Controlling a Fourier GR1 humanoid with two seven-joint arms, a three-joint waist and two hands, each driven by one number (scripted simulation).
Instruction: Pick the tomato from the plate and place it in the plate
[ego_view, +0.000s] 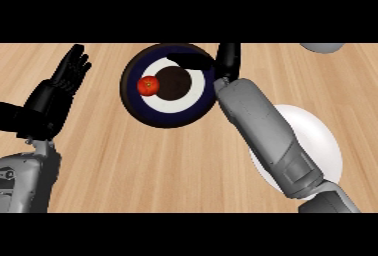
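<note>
Fingers of the right hand (221, 59) reach over the far rim of the dark plate (159, 119), but whether they are curled I cannot tell. Its tomato (148, 85) lies untouched on the left side. Closing off-centre could roll it onto the surface. Behind the forearm waits the white plate (323, 140). At the left, the left hand (68, 70) rests open.
</note>
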